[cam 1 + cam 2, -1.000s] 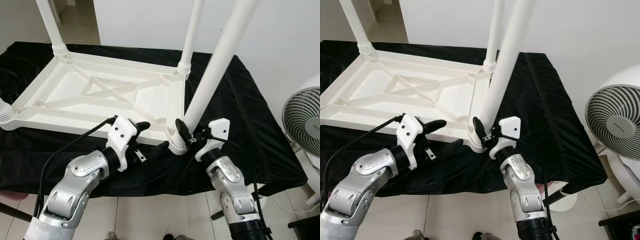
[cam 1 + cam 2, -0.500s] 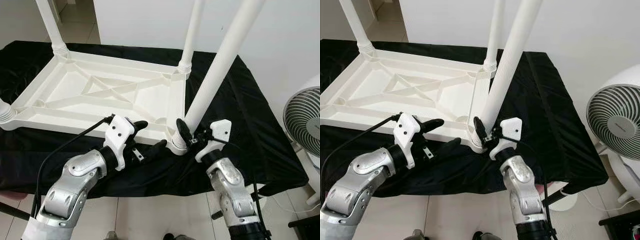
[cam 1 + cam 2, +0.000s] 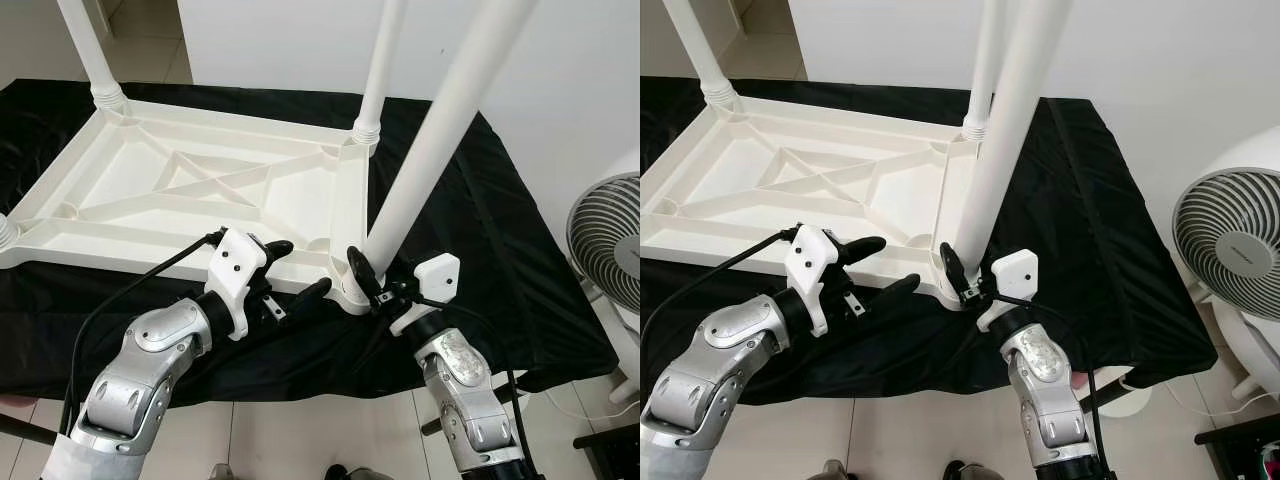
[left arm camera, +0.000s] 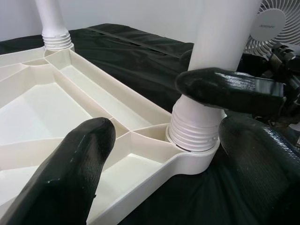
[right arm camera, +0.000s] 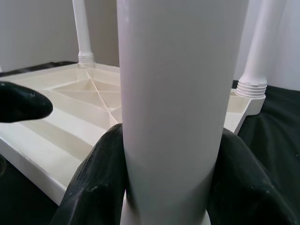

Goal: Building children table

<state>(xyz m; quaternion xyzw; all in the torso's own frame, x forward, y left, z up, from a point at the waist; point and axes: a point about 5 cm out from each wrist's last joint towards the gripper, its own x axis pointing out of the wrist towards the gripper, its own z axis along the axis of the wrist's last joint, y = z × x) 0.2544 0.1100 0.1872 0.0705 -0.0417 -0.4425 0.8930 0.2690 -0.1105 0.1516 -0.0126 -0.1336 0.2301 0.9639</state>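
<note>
Tabletop: white ribbed plastic tabletop (image 3: 200, 190), upside down on black cloth (image 3: 480, 230).
Left gripper (image 3: 295, 272): fingers spread, empty, beside near edge.
Near-right leg: white plastic tube leg (image 3: 440, 130), clasped at its threaded base by right gripper (image 3: 372, 284).
Progress: other visible legs seated; this one apparently being screwed home.

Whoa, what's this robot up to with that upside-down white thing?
It is putting together a small white plastic table, which lies upside down on a black cloth. The right gripper is closed around the near leg just above its threaded base, where it sits in the corner socket. The left gripper is open at the table's near edge beside that corner, one finger over the rim. Other legs already stand in their corners. A white fan stands to the right.
</note>
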